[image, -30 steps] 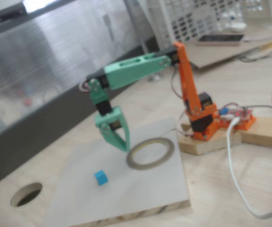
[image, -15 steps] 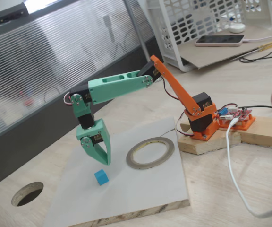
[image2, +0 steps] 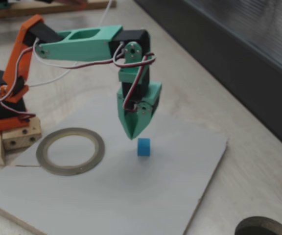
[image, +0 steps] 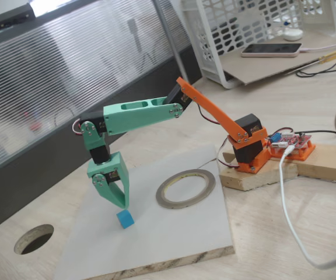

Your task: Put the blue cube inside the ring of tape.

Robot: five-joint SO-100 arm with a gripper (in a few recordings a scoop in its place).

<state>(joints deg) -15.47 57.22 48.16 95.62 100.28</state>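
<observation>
The blue cube [image: 125,219] [image2: 143,147] lies on a pale grey board [image: 174,233] [image2: 106,196]. My green gripper [image: 123,205] [image2: 132,136] points straight down, its tip just above the cube and slightly off to the ring's side. The jaws meet in a point with nothing between them. The ring of tape [image: 182,205] [image2: 70,170] lies flat on the same board, about two cube widths from the cube toward the arm's orange base [image: 249,149] [image2: 6,105]. Its hollow middle shows bare board.
A dark round hole [image: 34,239] [image2: 261,227] is cut in the wooden tabletop beyond the board's corner. The base stands on a wood block [image: 261,175] with a white cable [image: 287,204] running off it. A white basket [image: 255,35] and a phone [image: 271,49] sit far behind.
The arm has reached out and lowered. The gripper swung from beside the ring to just above the cube. Cube and ring have not moved.
</observation>
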